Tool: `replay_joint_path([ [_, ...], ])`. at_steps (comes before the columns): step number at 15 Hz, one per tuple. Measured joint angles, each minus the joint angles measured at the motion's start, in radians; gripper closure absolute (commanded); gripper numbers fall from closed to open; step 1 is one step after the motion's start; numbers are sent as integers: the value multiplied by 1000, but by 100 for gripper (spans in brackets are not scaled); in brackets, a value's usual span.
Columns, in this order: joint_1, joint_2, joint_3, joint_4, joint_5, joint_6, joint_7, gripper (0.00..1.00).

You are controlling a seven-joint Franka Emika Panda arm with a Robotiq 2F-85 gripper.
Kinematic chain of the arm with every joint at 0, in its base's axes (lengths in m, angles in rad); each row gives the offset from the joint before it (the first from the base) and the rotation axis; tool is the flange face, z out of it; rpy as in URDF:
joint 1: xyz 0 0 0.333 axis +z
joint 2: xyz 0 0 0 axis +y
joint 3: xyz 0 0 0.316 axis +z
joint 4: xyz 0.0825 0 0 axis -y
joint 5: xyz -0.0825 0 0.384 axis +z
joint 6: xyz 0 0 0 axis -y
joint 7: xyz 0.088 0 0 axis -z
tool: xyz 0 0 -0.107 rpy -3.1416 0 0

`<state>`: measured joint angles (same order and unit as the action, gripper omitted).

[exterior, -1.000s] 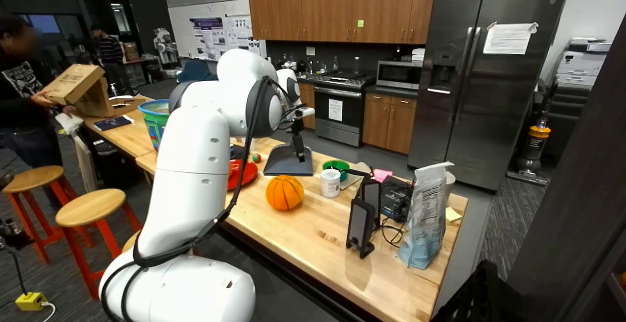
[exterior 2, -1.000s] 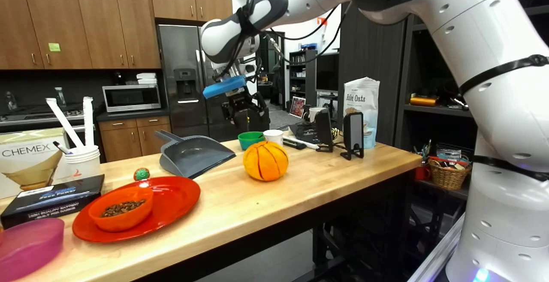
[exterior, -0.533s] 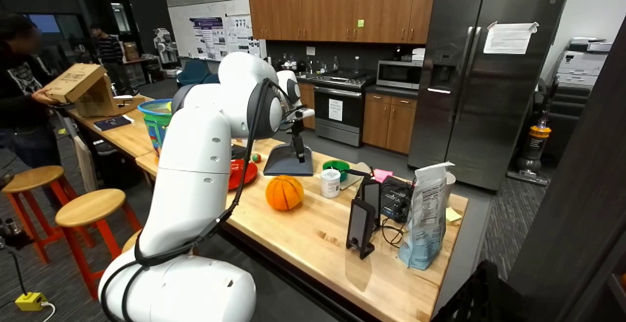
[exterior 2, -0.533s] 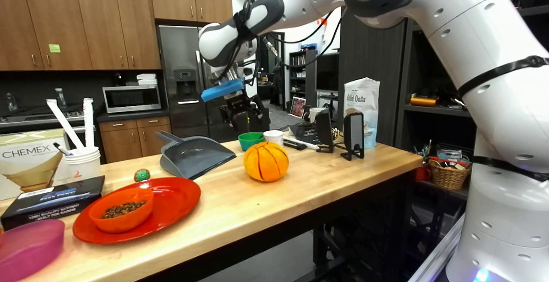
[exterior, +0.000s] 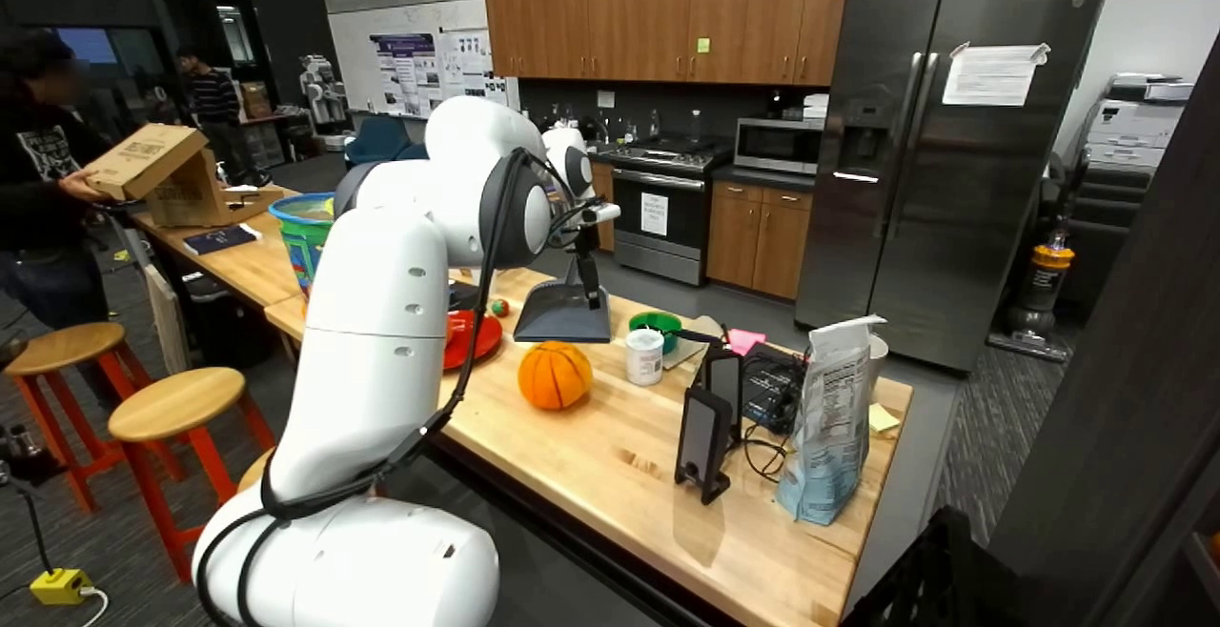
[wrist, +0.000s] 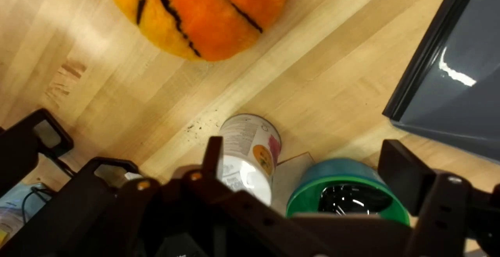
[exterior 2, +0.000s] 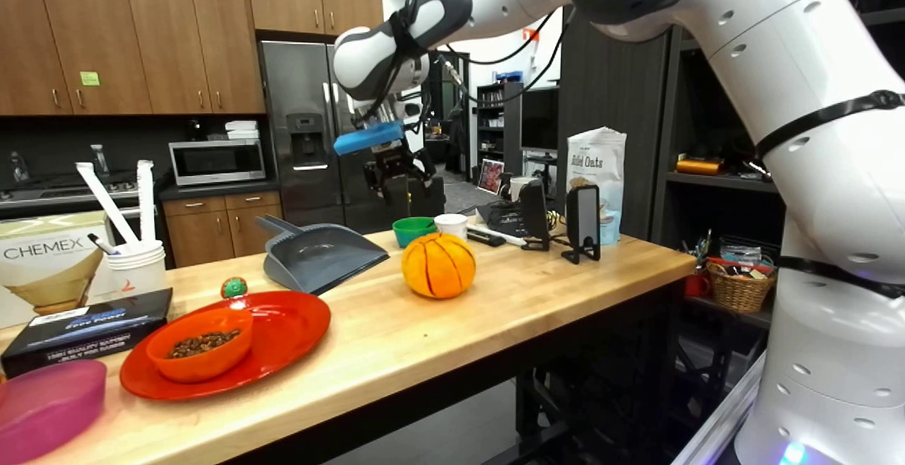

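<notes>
My gripper (wrist: 308,163) is open, its two dark fingers wide apart with nothing held between them. It hangs above the wooden tabletop in both exterior views, as the gripper (exterior 2: 404,186) shows. Beneath it in the wrist view stands a white canister (wrist: 246,136) near the left finger. A green bowl (wrist: 336,167) with a shiny black item inside sits toward the right finger, partly covered by the gripper body. An orange ball with black lines (wrist: 211,15) lies at the top of the wrist view. At the right is a grey dustpan (wrist: 461,104).
Two black speakers (exterior: 703,441) and a bag of oats (exterior: 831,427) stand near the table's end. On the opposite side are a red plate (exterior 2: 290,338) bearing an orange bowl (exterior 2: 212,362), a black box (exterior 2: 85,331) and white cups (exterior 2: 138,271). A person handles a cardboard box (exterior: 143,165).
My gripper has shifted slightly to the right and tilted a little in an exterior view, staying open. The tabletop objects have not moved.
</notes>
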<state>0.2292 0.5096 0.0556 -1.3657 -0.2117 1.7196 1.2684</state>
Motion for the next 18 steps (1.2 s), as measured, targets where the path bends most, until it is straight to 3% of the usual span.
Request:
replay_joint_path([
  [5, -50, -102, -33, -43, 74, 9, -3, 0],
  [11, -115, -224, -39, -184, 171, 7, -22, 0],
  [18, -131, -264, -42, -305, 206, 6, -28, 0],
])
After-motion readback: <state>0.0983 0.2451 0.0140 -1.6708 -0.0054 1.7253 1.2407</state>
